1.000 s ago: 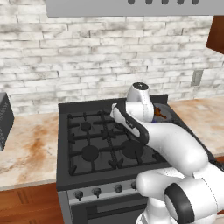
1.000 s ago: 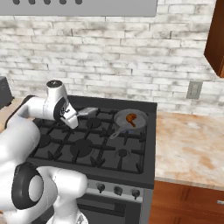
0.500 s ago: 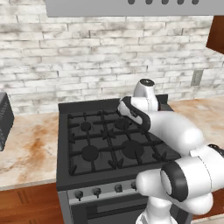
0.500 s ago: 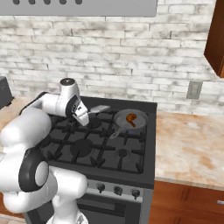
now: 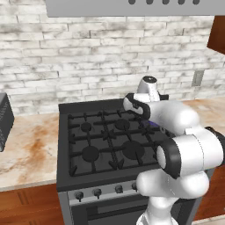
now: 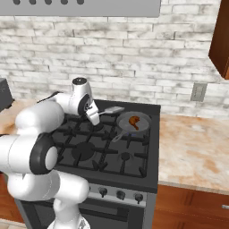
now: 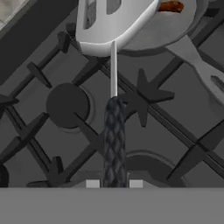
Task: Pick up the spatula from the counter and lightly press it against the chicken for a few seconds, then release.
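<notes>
Spatula (image 7: 114,131) above the stove (image 7: 148,94)
The gripper (image 7: 114,183) is closed on the dark handle. The slotted blade covers the left rim of the pan (image 7: 175,30), where the chicken (image 7: 170,6) lies. A burner (image 7: 68,105) is left of the handle.

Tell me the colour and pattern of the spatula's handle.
The spatula handle is black with a woven crisscross pattern; the hand view shows it best.

The arm (image 6: 40,118) is glossy white, with fat rounded links and dark grey joint bands (image 6: 39,154). A dark disc (image 6: 79,81) caps the wrist (image 6: 80,92) by the small white end effector (image 6: 95,121).
</notes>
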